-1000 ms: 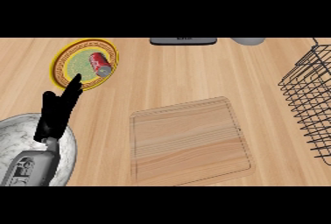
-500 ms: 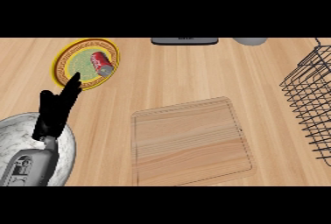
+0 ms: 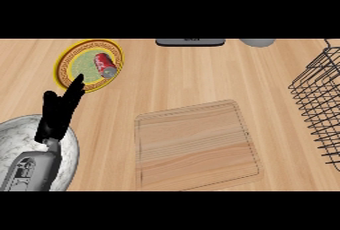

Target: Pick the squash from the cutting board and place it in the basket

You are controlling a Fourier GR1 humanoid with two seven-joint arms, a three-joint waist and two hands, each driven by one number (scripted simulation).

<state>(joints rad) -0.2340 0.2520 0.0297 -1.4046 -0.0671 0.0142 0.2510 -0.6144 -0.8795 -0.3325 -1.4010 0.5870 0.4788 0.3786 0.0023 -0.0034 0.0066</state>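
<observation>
A red can (image 3: 105, 64) (its lettering unreadable) lies on a yellow-rimmed plate (image 3: 65, 63). The left robot hand (image 3: 58, 112) rests with fingers straight above a marbled bowl (image 3: 20, 131). The cutting board (image 3: 196, 144) on the pale wooden desk (image 3: 199, 76) carries no squash; the wire basket (image 3: 320, 96) stands at right.

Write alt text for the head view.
A bare wooden cutting board lies mid-counter, no squash in sight. The left hand rests open at the left, above a grey bowl; a red can lies on a yellow-rimmed plate, wire basket at right.
</observation>
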